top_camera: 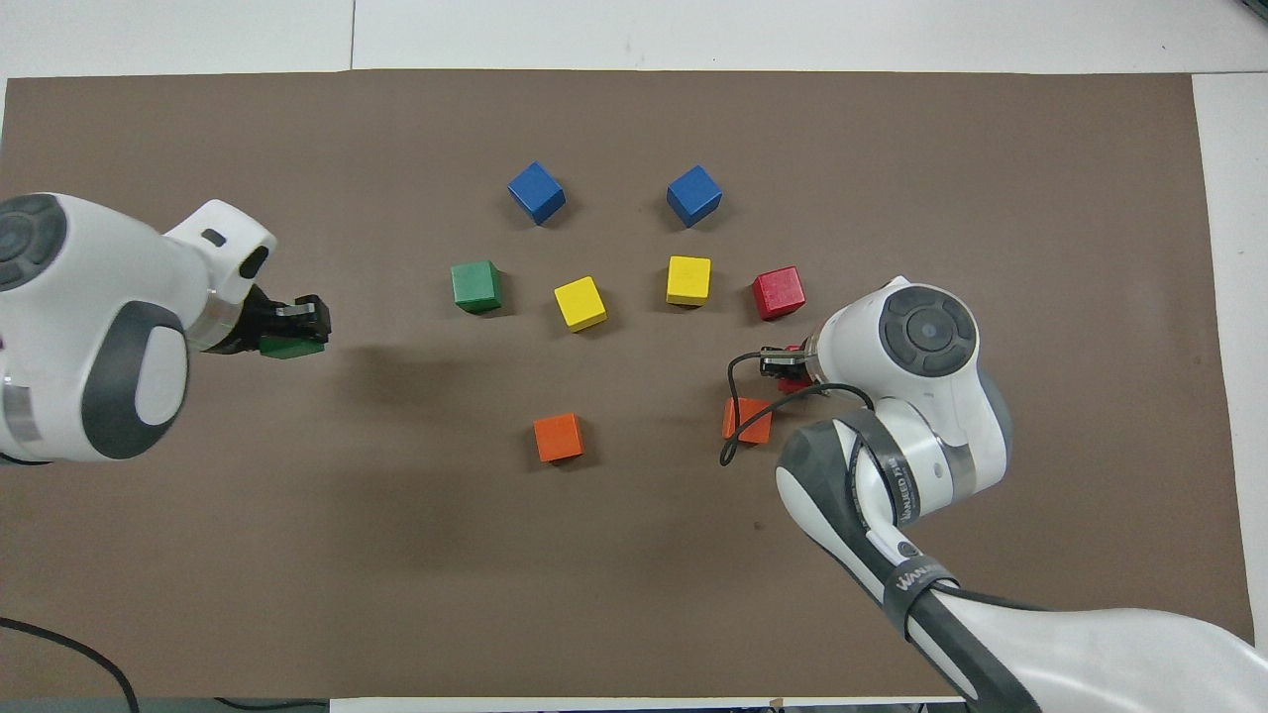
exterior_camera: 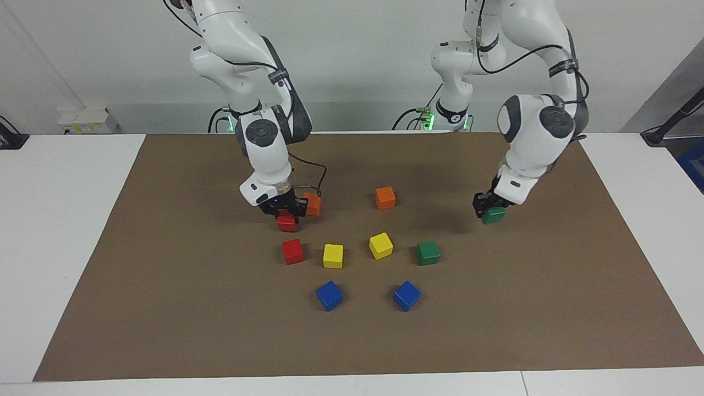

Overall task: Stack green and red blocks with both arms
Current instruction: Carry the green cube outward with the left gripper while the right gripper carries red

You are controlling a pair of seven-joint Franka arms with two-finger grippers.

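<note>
My right gripper (exterior_camera: 285, 213) is down at the mat, shut on a red block (exterior_camera: 287, 224) that sits beside an orange cube (exterior_camera: 313, 204); in the overhead view the right gripper (top_camera: 784, 365) mostly hides that block. The second red block (exterior_camera: 292, 251) (top_camera: 778, 292) lies on the mat a little farther from the robots. My left gripper (exterior_camera: 490, 211) (top_camera: 297, 331) is raised over bare mat toward the left arm's end, shut on a green block (exterior_camera: 494, 216) (top_camera: 285, 348). The other green block (exterior_camera: 428, 252) (top_camera: 475, 285) rests on the mat.
Two yellow cubes (exterior_camera: 333, 256) (exterior_camera: 380, 245) lie between the resting red and green blocks. Two blue cubes (exterior_camera: 329, 295) (exterior_camera: 406, 295) lie farther from the robots. A second orange cube (exterior_camera: 385, 197) sits nearer to them. All stand on a brown mat (exterior_camera: 165, 275).
</note>
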